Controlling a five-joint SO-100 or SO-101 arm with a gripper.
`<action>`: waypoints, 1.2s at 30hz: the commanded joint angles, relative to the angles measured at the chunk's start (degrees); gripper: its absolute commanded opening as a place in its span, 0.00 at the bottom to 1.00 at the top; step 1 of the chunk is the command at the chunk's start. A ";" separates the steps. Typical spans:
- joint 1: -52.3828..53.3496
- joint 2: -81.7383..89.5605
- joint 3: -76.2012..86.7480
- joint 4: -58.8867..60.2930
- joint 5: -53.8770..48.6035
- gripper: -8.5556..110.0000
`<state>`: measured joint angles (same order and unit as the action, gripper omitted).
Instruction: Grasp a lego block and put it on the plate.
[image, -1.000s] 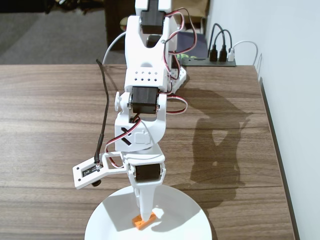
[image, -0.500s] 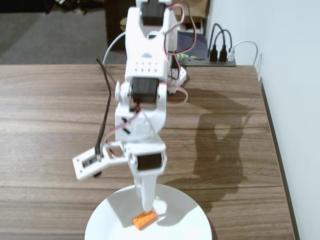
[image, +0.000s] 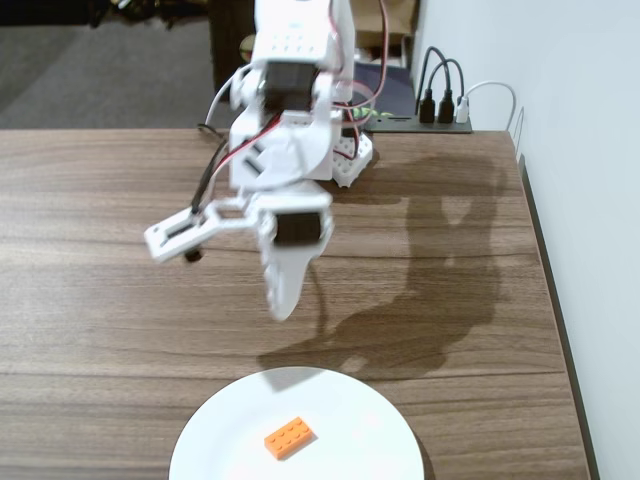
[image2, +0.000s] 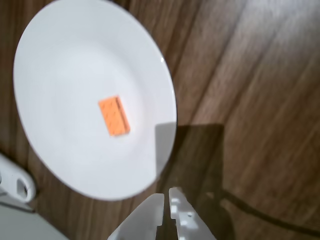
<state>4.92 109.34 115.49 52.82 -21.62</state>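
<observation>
Fixed view:
- The block (image: 291, 437) lies flat on the plate (image: 215, 445), studs up, near the middle of the visible part and a little turned.
- The plate sits at the bottom edge of the picture; its lower part is cut off by the frame.
- The gripper (image: 283, 305) hangs above the bare table (image: 100, 330), apart from the plate and holding nothing.
- From this side only one white finger is clear; the other is hidden behind it, so the gap between them cannot be judged here.
- The top of the arm (image: 290, 60) is cut off by the upper edge.
- A small camera mount (image: 180, 235) sticks out to the left of the wrist, with a dark cable going up.
- The shadow (image: 440, 270) of the arm falls on the wood to the right.
- A power strip (image: 440, 115) with plugs stands behind the table, near the wall.

Wrist view:
- The plate (image2: 60, 60) fills the upper left, and the picture is a little blurred.
- The block (image2: 114, 116) rests near the middle of the plate, its studs hard to make out.
- The fingertips (image2: 150, 210) come in from the bottom edge, close together with only a thin slit between them and nothing inside.
- The gripper (image2: 166, 197) is over the wood just below the rim of the plate, not touching it.
- A white part at the lower left is cut off and I cannot tell what it is.
</observation>
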 joint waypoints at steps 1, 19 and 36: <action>-0.35 8.79 3.96 -0.70 1.58 0.08; 0.09 46.67 35.33 5.10 15.73 0.08; 1.14 66.53 46.85 13.97 16.35 0.08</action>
<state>6.24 174.02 162.16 66.36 -5.45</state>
